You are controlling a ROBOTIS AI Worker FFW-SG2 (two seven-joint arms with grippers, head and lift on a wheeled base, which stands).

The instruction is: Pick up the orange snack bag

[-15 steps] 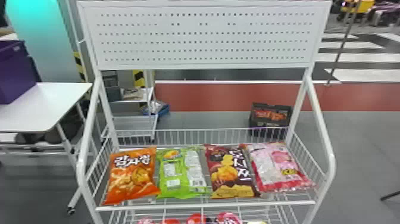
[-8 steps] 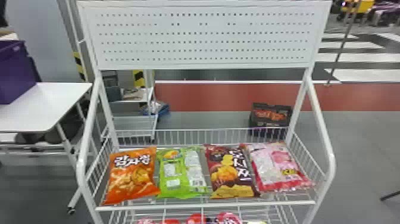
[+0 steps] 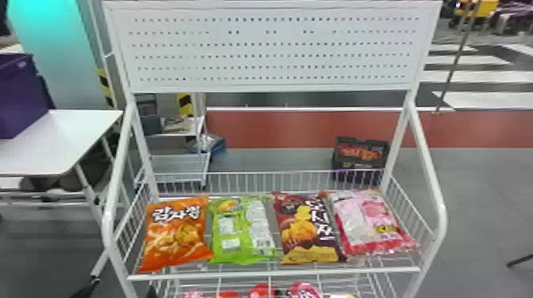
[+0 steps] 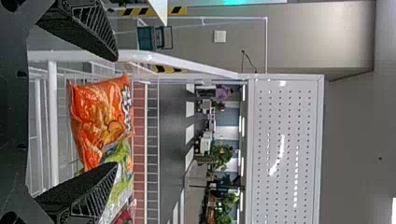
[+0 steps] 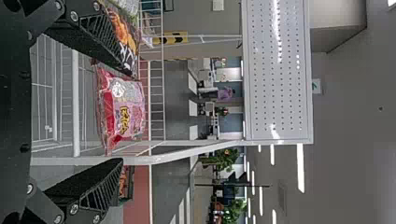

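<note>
Evidently the approach is the step in hand: the orange snack bag (image 3: 174, 234) has not been grasped, and it is laid printed face up at the robot's left end of a row of four on the white wire shelf (image 3: 273, 273). In the left wrist view, the left gripper (image 4: 116, 112) is held with its black fingers spread wide and nothing between the pads, the orange bag being seen ahead, beyond the fingertips. The right gripper (image 5: 127, 117) is likewise held wide and empty, with the pink snack bag (image 5: 122, 109) seen beyond it; by the layout, it is probably not needed. For the next move, the left gripper should be brought forward and down over the front rail, its fingers lined up on either side of the orange bag, then closed gently, as a soft, puffed pack may crumple or slip. On one side the way is narrowed by the rack's left side tube (image 3: 118, 166) and the basket's wire side; on the other, the green snack bag (image 3: 218, 241) is set right beside the target, so it could be pinched or dragged along. Farther along are placed the brown snack bag with yellow chips (image 3: 299, 230) and the pink one. Above the shelf a perforated white panel (image 3: 273, 51) is mounted, and red packs (image 3: 261, 291) are kept on the tier below.
</note>
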